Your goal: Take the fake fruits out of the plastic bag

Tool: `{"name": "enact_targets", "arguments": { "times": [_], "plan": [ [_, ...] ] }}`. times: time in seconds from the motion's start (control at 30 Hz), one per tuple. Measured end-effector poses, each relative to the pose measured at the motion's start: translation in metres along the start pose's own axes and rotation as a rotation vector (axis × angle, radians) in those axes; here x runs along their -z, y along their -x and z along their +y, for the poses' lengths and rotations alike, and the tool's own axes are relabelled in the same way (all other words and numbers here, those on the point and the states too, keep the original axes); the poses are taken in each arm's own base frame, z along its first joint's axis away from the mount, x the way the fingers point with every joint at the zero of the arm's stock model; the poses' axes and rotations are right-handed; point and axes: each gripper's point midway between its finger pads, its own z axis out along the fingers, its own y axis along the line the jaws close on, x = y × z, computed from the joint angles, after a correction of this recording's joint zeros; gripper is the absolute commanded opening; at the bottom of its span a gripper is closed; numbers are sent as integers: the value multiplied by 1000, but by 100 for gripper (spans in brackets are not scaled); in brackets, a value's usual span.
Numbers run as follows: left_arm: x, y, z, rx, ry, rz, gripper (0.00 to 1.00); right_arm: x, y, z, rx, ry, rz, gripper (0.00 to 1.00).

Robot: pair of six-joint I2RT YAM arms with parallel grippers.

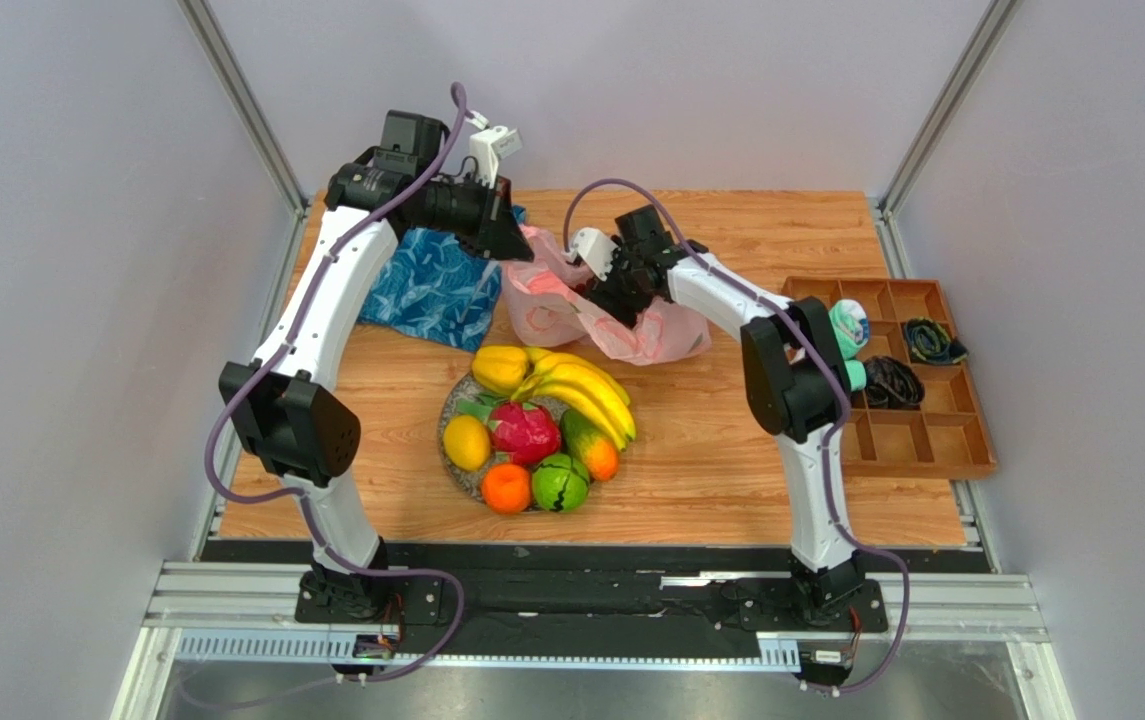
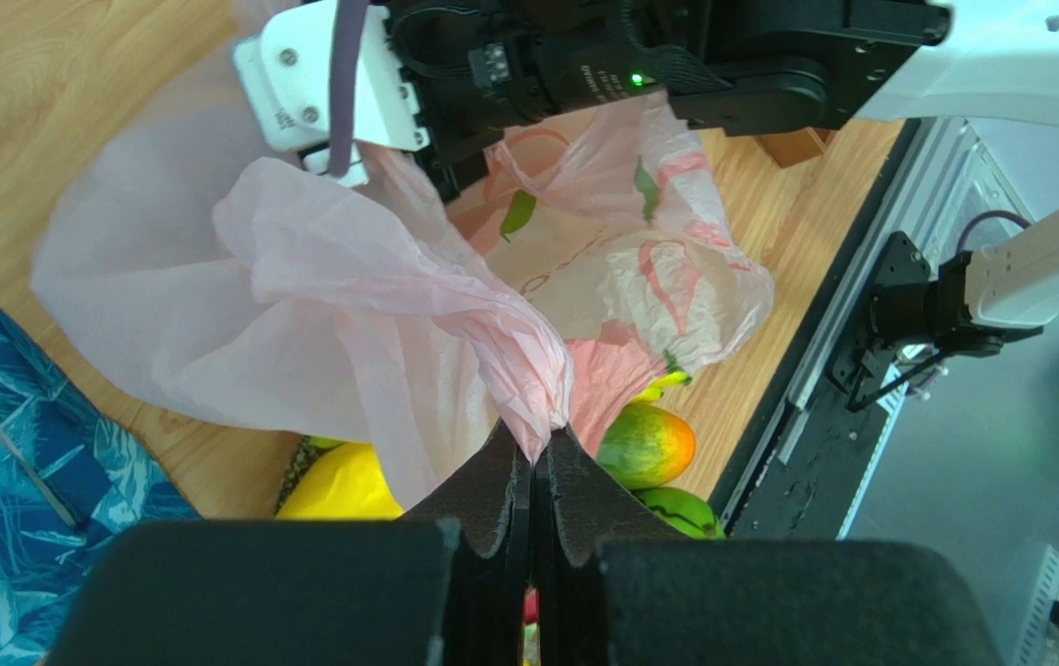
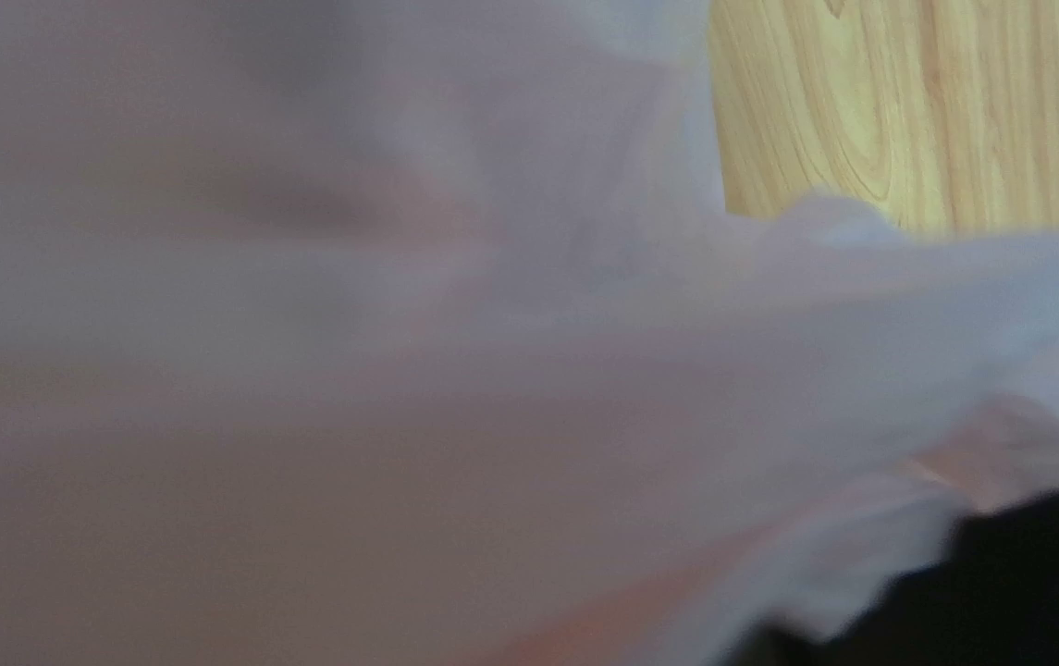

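The pink plastic bag (image 1: 638, 333) lies crumpled at the back middle of the table. My left gripper (image 1: 515, 252) is shut on a bunched edge of the bag (image 2: 354, 292) and holds it up; its fingertips (image 2: 538, 451) pinch the film. My right gripper (image 1: 601, 300) reaches into the bag's mouth, its fingertips hidden. In the right wrist view the bag film (image 3: 424, 347) fills the frame, blurred. Bananas (image 1: 581, 390), a lemon (image 1: 466, 443), dragon fruit (image 1: 526, 432), orange (image 1: 505, 488), melon (image 1: 560, 483) and mango (image 1: 593, 450) sit on the speckled plate (image 1: 451, 468). No grapes are visible.
A blue leaf-patterned cloth (image 1: 436, 293) lies at the back left under the left arm. A brown compartment tray (image 1: 969, 435) at the right edge holds a teal-and-white bundle (image 1: 849, 323) and black items. A metal rail (image 1: 593, 600) runs along the near edge.
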Motion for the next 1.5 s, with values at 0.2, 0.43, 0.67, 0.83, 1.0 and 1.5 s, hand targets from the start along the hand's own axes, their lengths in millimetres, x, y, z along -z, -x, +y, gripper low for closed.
{"name": "enact_targets", "arguments": {
  "times": [0.2, 0.43, 0.67, 0.83, 1.0, 1.5],
  "plan": [
    [-9, -4, 13, 17, 22, 20, 0, -3, 15, -9, 43, 19, -28, 0],
    [-7, 4, 22, 28, 65, 0, 0, 64, 15, 21, 20, 127, -69, 0],
    [-12, 20, 39, 55, 82, -38, 0, 193, 97, 17, 25, 112, -380, 0],
    [-12, 37, 49, 41, 123, -75, 0, 231, 127, 18, 16, 135, -493, 0],
    [-4, 72, 59, -33, 196, -157, 0, 232, 121, 29, -33, 187, -468, 0],
    [-21, 69, 96, 0, 274, -145, 95, 350, 220, 38, -160, 249, -842, 0]
  ]
}}
